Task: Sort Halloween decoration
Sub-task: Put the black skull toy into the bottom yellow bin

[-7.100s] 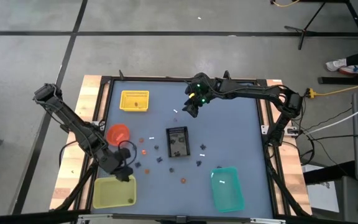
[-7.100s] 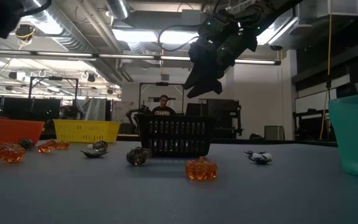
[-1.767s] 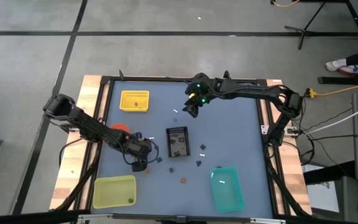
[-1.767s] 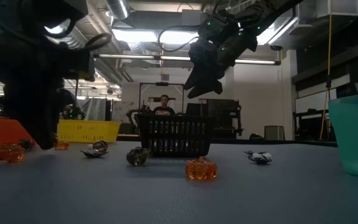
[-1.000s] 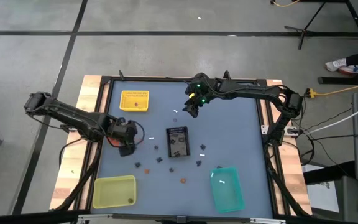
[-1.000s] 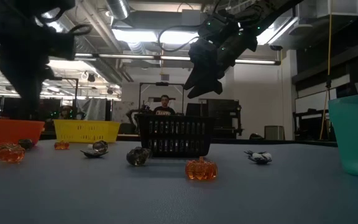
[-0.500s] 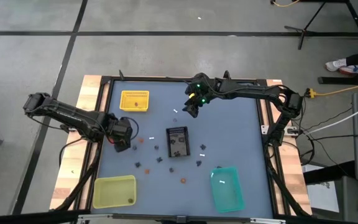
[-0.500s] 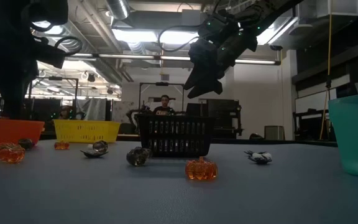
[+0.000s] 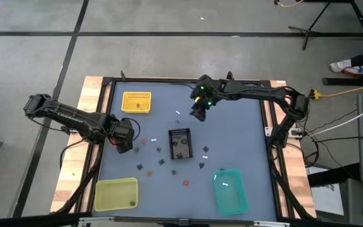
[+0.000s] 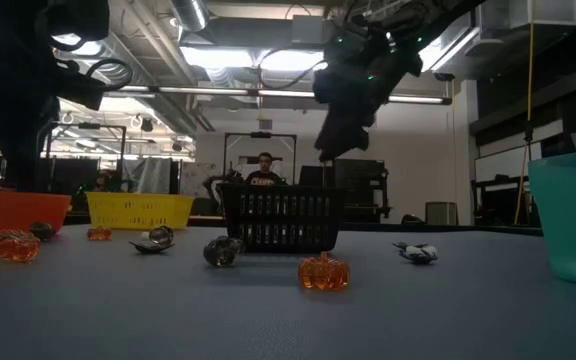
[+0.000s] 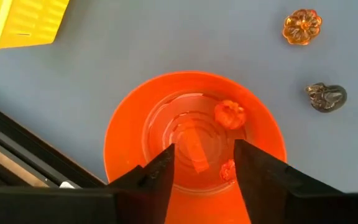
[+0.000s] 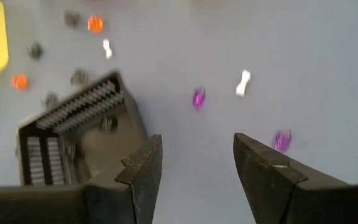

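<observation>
My left gripper (image 11: 204, 163) is open and points down over the orange bowl (image 11: 129, 134). Two orange trinkets (image 11: 230, 114) lie inside the bowl. An orange pumpkin (image 11: 302, 26) and a dark trinket (image 11: 326, 97) rest on the mat beside it. My right gripper (image 12: 197, 163) is open and hangs high over the far middle of the table (image 9: 199, 112). Below it lie the black basket (image 12: 79, 137), a white bone (image 12: 243, 83) and purple bits (image 12: 198, 98). More small white, orange and dark trinkets (image 9: 161, 161) are scattered around the black basket (image 9: 180, 144).
A yellow basket (image 9: 136, 102) sits at the far left and a yellow-green tray (image 9: 115, 193) at the near left. A teal bin (image 9: 230, 189) stands at the near right. In the low view a person (image 10: 263, 172) shows beyond the table. An orange pumpkin (image 10: 324, 272) lies near the front.
My left gripper has moved toward the table's far side, settling over the orange bowl. My right gripper has turned to point more steeply down and has shifted slightly toward the right. An orange trinket has moved from the mat into the bowl.
</observation>
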You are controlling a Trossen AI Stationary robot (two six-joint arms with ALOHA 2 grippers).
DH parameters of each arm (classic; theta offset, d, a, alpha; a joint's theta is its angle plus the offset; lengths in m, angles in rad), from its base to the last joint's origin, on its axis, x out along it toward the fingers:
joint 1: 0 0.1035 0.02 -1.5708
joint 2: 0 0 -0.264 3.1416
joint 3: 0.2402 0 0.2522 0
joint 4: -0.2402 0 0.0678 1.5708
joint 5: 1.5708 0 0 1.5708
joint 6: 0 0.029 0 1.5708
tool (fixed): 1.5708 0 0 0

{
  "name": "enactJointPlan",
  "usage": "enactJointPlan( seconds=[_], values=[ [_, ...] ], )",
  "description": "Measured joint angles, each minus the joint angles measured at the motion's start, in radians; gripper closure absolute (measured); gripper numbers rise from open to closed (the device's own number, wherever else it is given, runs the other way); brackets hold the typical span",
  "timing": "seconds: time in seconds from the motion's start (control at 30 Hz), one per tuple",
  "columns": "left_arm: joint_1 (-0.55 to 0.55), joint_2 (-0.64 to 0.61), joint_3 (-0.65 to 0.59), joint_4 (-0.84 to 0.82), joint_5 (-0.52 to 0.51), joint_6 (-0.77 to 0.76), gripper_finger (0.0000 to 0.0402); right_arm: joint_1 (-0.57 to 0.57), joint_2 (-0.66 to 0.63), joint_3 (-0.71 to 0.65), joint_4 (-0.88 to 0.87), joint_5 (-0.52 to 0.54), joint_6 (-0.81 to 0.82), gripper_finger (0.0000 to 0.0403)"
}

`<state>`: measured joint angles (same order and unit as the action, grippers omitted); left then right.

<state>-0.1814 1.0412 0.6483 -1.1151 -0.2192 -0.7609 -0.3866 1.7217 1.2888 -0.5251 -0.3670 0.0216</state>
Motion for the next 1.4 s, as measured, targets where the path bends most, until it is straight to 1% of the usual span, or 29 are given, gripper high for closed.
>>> enactJointPlan(
  seconds=[0.13,0.27,0.43,0.53,0.63,0.83,1.2,1.4],
  values=[
    [0.000,0.000,0.000,0.001,0.000,0.000,0.0230,0.000,-0.046,0.000,-0.111,0.002,-0.072,0.0205],
    [0.000,0.000,0.000,0.005,-0.011,0.001,0.0218,0.000,-0.082,0.000,-0.176,0.006,-0.105,0.0205],
    [0.000,0.000,0.000,0.009,-0.068,0.000,0.0215,0.000,-0.100,-0.005,-0.205,0.015,-0.141,0.0205],
    [0.000,0.000,0.000,0.010,-0.102,0.000,0.0217,0.002,-0.098,-0.007,-0.266,0.009,-0.184,0.0205],
    [0.000,0.000,0.000,0.010,-0.113,0.000,0.0217,0.021,-0.096,-0.007,-0.318,0.008,-0.211,0.0205],
    [0.000,0.000,0.000,0.027,-0.113,-0.022,0.0218,0.108,-0.096,-0.008,-0.347,-0.052,-0.214,0.0205],
    [0.000,0.000,0.000,0.059,-0.113,-0.022,0.0218,0.319,-0.096,-0.008,-0.347,-0.035,-0.210,0.0205],
    [0.000,0.000,0.000,0.062,-0.112,-0.023,0.0218,0.423,-0.097,-0.008,-0.372,-0.035,-0.166,0.0205]
  ],
)
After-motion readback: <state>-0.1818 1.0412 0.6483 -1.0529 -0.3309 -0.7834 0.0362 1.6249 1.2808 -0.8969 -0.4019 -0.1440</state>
